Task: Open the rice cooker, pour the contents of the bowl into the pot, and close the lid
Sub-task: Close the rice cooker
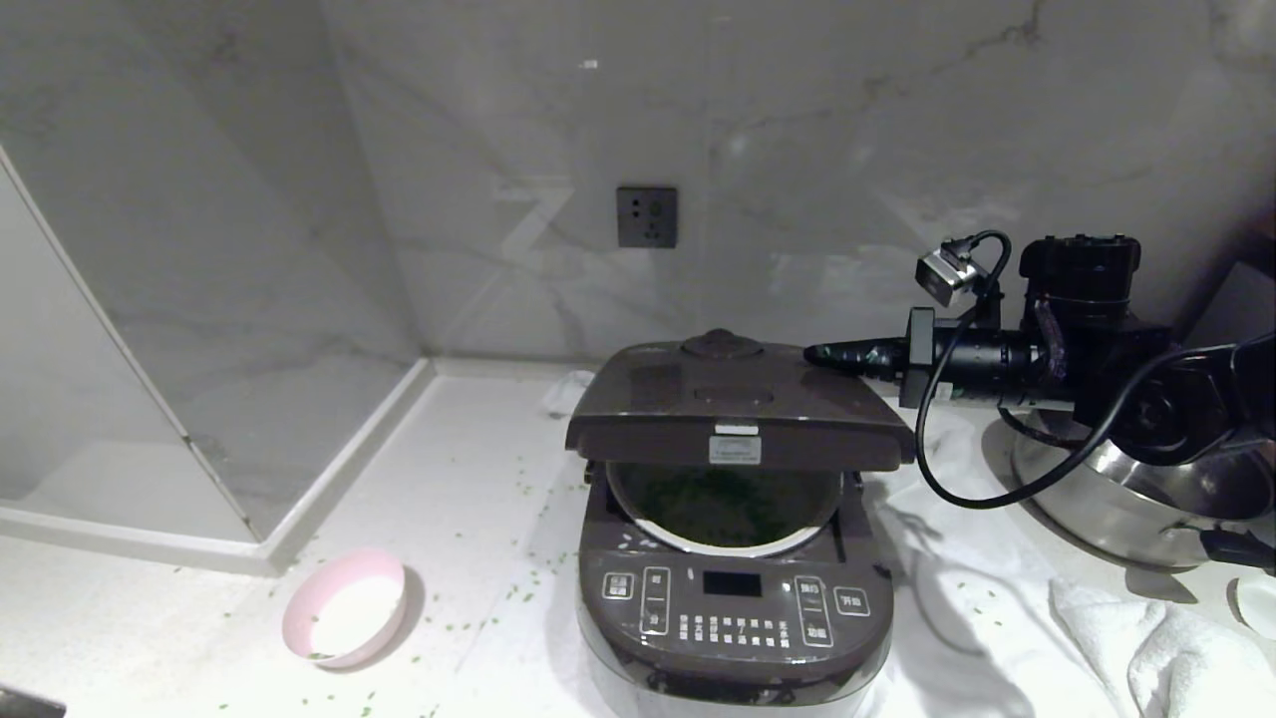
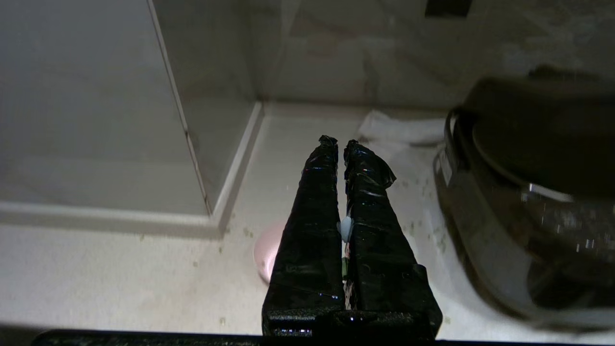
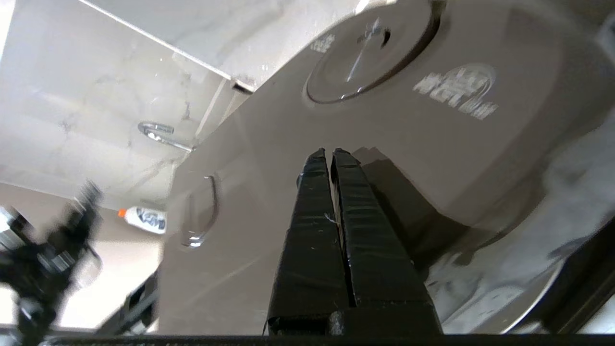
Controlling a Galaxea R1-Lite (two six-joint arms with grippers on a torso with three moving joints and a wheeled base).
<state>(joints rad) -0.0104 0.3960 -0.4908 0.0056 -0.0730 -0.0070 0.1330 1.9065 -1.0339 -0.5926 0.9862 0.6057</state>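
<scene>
The dark rice cooker (image 1: pixel 736 608) stands in the middle of the counter. Its lid (image 1: pixel 738 411) hangs partly lowered over the pot (image 1: pixel 698 544), with a gap at the front. Green chopped contents (image 1: pixel 723 504) lie inside the pot. My right gripper (image 1: pixel 812 354) is shut, its tips against the lid's top near the right rear; in the right wrist view the gripper (image 3: pixel 328 151) lies on the lid (image 3: pixel 432 144) below the round steam vent (image 3: pixel 370 53). The pink bowl (image 1: pixel 344 606) sits left of the cooker, nearly empty. My left gripper (image 2: pixel 338 142) is shut, on the near side of the bowl (image 2: pixel 266 250).
A shiny steel pan (image 1: pixel 1126 489) stands right of the cooker under my right arm. White cloth (image 1: pixel 997 598) covers the counter there, beside a small white dish (image 1: pixel 1258 598). Green bits are scattered round the bowl. A raised ledge with a glass panel (image 1: pixel 199 449) borders the left.
</scene>
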